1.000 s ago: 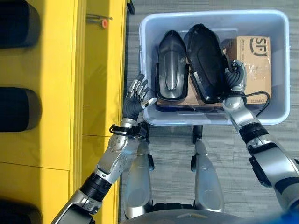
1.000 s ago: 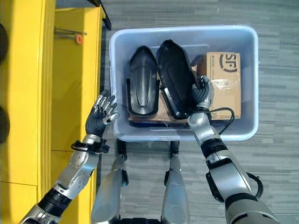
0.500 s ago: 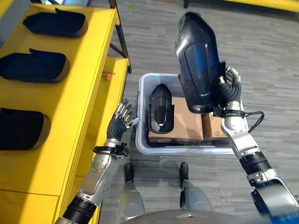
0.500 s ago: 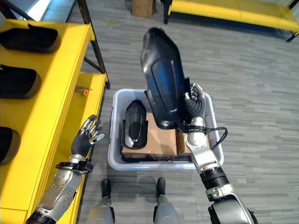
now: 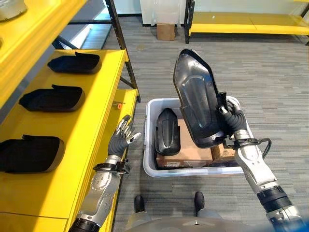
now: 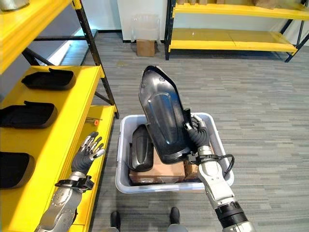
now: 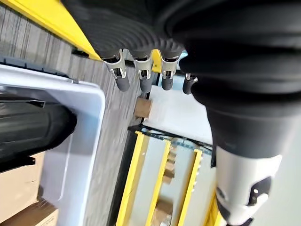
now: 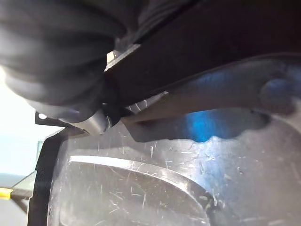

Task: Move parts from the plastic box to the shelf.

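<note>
Black part (image 5: 197, 100), yellow shelf (image 5: 58, 121)

yellow shelf (image 5: 72, 121), 3 black parts (image 5: 50, 98), plastic box (image 5: 150, 145) on floor (image 5: 270, 87)

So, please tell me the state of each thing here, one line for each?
Lifted black part: held upright above the box.
Right hand: shut on the lifted black part.
Left hand: open, holding nothing.
Plastic box: one black part and cardboard inside.
Shelf: three black parts lying on it.
</note>
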Tool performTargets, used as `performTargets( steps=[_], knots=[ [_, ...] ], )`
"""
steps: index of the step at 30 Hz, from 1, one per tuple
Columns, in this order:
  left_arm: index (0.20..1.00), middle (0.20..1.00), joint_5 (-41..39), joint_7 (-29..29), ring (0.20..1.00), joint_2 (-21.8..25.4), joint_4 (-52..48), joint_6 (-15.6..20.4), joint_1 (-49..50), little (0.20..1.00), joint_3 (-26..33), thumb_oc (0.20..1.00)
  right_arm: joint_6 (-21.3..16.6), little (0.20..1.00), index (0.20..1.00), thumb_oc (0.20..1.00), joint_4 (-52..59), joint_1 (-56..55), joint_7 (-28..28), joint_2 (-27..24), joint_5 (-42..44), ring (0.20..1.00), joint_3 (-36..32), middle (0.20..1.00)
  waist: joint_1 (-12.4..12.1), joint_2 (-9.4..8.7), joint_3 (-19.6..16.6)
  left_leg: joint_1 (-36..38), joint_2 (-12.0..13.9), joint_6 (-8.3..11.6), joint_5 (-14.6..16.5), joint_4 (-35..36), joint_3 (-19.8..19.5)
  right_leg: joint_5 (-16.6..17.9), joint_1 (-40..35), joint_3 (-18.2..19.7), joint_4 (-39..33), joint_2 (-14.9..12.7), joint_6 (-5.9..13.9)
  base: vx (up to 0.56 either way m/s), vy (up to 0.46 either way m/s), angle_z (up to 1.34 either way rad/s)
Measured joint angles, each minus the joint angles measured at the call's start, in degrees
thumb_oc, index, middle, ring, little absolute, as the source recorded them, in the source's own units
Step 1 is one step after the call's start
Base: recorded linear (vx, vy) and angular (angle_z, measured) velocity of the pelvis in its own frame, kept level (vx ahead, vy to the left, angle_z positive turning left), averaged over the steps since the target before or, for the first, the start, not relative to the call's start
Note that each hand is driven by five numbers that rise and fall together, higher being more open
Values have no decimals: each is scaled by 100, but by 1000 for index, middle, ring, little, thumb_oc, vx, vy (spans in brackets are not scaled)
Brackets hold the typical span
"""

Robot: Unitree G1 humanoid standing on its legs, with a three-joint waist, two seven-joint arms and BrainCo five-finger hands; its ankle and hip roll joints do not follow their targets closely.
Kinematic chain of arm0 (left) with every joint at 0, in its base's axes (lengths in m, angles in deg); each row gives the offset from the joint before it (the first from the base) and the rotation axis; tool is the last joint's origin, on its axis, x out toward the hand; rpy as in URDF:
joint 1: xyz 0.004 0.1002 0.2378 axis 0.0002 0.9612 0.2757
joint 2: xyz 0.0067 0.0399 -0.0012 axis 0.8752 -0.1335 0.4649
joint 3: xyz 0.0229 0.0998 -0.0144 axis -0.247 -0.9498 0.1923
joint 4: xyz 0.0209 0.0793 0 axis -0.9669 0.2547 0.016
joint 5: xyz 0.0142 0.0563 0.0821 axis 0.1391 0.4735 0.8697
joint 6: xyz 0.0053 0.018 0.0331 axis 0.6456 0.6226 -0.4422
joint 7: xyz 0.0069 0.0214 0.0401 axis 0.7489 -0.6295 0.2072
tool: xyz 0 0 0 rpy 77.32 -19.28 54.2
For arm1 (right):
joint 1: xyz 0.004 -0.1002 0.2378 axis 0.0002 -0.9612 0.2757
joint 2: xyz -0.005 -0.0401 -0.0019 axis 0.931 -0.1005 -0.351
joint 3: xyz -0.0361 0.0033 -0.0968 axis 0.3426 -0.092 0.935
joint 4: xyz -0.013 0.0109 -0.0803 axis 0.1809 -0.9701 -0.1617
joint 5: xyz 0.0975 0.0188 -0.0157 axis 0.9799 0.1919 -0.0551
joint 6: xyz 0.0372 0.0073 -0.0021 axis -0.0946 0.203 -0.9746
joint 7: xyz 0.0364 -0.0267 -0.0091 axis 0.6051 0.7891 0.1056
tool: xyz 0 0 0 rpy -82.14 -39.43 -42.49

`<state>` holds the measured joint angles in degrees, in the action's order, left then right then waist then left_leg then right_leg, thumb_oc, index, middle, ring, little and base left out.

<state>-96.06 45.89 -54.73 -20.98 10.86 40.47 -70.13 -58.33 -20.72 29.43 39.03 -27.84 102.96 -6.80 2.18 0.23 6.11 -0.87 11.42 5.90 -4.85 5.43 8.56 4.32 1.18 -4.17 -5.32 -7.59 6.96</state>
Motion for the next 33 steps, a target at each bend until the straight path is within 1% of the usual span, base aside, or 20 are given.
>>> performTargets(
  steps=[3, 8, 10, 11, 12, 13, 14, 17, 19, 20, 22, 23, 24, 26, 27, 28, 29, 30, 31, 33],
  knots=[
    [1000, 1000, -2, 6, 1000, -53, 157, -4, 35, 1000, 124, 1000, -8, 200, 200, 200, 166, 84, 210, 7, 401, 200, 81, 200, -12, -29, -22, 35, 199, 82, -61, -6, -117, -42, -81, -120, 43, 203, -72, -70, -257, 11],
    [1000, 1000, -6, 1, 1000, -74, 278, -10, 61, 1000, 26, 1000, -83, 200, 200, 200, 216, 492, 311, -4, 640, 200, 324, 200, -238, 5, 0, -72, 746, -78, -166, -25, -351, -272, 11, -319, 330, 762, -396, -145, -154, 12],
    [1000, 1000, -7, -15, 1000, -87, 507, -34, -114, 1000, -104, 1000, -132, 200, 200, 200, 257, 729, 285, -36, 812, 200, 336, 200, -227, -22, 65, -636, 760, -231, -637, -191, -614, -393, 288, -630, 511, 737, -577, -135, 8, 91],
    [1000, 1000, -7, -21, 1000, -233, 712, -39, -164, 1000, -179, 1000, -151, 200, 200, 200, 403, 746, 295, -176, 875, 200, 300, 200, -309, 187, 160, -751, 738, -685, -460, -34, -544, -393, 284, -884, 489, 799, -625, -149, 44, 116],
    [1000, 1000, -8, -42, 1000, -135, 761, -115, -125, 1000, -222, 1000, -174, 200, 200, 200, 434, 784, 313, -236, 874, 200, 285, 200, -455, 294, 313, -802, 763, -816, 49, -51, -388, -418, 295, -990, 607, 858, -672, -168, 33, 114],
    [1000, 1000, -7, -54, 1000, -41, 818, -139, -124, 1000, -242, 1000, -177, 200, 200, 200, 494, 700, 287, -266, 894, 200, 249, 200, -475, 327, 375, -996, 758, -991, 517, -198, -213, -461, 298, -1137, 642, 815, -692, -196, -23, 166],
    [1000, 1000, -7, -80, 1000, 122, 855, -146, -181, 1000, -237, 1000, -168, 200, 200, 200, 660, 462, 295, -387, 871, 200, 159, 200, -396, 18, 498, -952, 640, -437, 518, -326, 544, -365, 141, -1679, 299, 314, -906, -239, -61, 169],
    [1000, 1000, -11, -96, 1000, -21, 868, -156, -232, 1000, -124, 1000, -165, 200, 200, 200, 657, 442, 265, -403, 834, 200, 144, 200, -294, -165, 540, -598, 462, 104, 534, -1816, 407, -158, -79, -2105, 135, -190, -875, -139, -32, 107],
    [1000, 1000, -11, -172, 1000, -285, 782, -144, -284, 1000, -150, 1000, -157, 200, 200, 200, 730, 273, 231, -418, 835, 200, 39, 200, -116, 54, 403, 79, 222, 332, 478, -2087, 285, -158, -214, -2418, 289, -348, -798, -56, 67, 97],
    [1000, 1000, -11, -202, 1000, -316, 687, -137, -288, 1000, -161, 1000, -174, 200, 200, 200, 826, 176, 198, -394, 835, 200, -55, 200, -6, 253, 292, 373, 164, 291, 104, -1581, 283, -142, -259, -2493, 325, -316, -771, -25, 217, 90],
    [1000, 1000, -7, -215, 1000, -393, 708, -146, -624, 1000, -218, 1000, -191, 200, 200, 200, 839, 115, 58, -334, 836, 200, -210, 200, 161, 309, 375, 692, 14, 191, -80, -778, 384, -137, -237, -2684, 930, -630, -756, 6, 213, 143],
    [1000, 1000, -8, -215, 1000, -372, 591, -134, -695, 1000, -276, 1000, -190, 200, 200, 200, 846, -22, 45, -175, 835, 200, -361, 200, 196, 77, 392, 309, -58, 225, 29, -1435, 576, -72, -204, -2754, 1262, -925, -797, 27, 198, 99],
    [1000, 1000, -8, -214, 1000, -326, 560, -109, -442, 1000, -245, 1000, -211, 200, 200, 200, 865, 16, 103, -103, 773, 200, -296, 200, 4, 248, 280, 522, -12, 179, 141, -1100, 663, -150, 48, -2693, 1309, -693, -718, 29, 259, 72],
    [1000, 1000, -4, -213, 1000, -14, 620, -163, -281, 1000, -164, 1000, -215, 200, 200, 200, 858, 48, 121, 152, 735, 200, -273, 200, -72, 35, 86, 722, -183, 302, 242, -555, 669, 69, -72, -2674, 750, -559, -818, 29, 186, 24],
    [1000, 1000, 0, -215, 1000, 109, 609, -201, -279, 1000, -108, 1000, -208, 200, 200, 200, 798, 87, 60, 315, 752, 200, -288, 200, -102, -201, 181, 88, -202, 452, 526, -1703, 577, 231, -208, -2630, 538, -788, -840, 8, 227, 28],
    [1000, 1000, 3, -217, 1000, 110, 595, -196, -266, 1000, -62, 1000, -198, 200, 200, 200, 748, 96, 59, 337, 780, 200, -278, 200, -211, -285, 216, -58, -358, 197, 815, -1403, 575, 374, -239, -2641, 530, -914, -733, -13, 245, 39],
    [1000, 1000, 5, -217, 1000, 66, 562, -197, -152, 1000, -51, 1000, -199, 200, 200, 200, 728, 95, 73, 205, 777, 200, -285, 200, -244, -84, 127, 76, -405, -154, 529, -178, 515, 425, -263, -2634, 610, -894, -699, -16, 136, 3],
    [1000, 1000, 6, -211, 1000, -30, 580, -185, -63, 1000, 49, 1000, -195, 200, 200, 200, 670, 88, 60, 94, 779, 200, -289, 200, -326, 68, 124, 191, -385, -332, 65, -2, 539, 315, -429, -2623, 694, -880, -468, -13, 115, 4],
    [1000, 1000, 3, -187, 1000, -41, 607, -185, 0, 1000, 184, 1000, -186, 200, 200, 200, 632, 42, 63, 190, 781, 200, -199, 200, -308, -121, 102, 240, -594, -418, 76, -9, 527, 338, -463, -2689, 692, -1084, -379, -15, 133, -1],
    [1000, 1000, 5, -183, 1000, 40, 601, -176, -3, 1000, 267, 1000, -186, 200, 200, 200, 625, 49, 129, 311, 772, 200, -150, 200, -339, -247, 104, 173, -708, -498, 153, -8, 521, 297, -338, -2629, 713, -1155, -259, -13, 191, 5]
  ],
)
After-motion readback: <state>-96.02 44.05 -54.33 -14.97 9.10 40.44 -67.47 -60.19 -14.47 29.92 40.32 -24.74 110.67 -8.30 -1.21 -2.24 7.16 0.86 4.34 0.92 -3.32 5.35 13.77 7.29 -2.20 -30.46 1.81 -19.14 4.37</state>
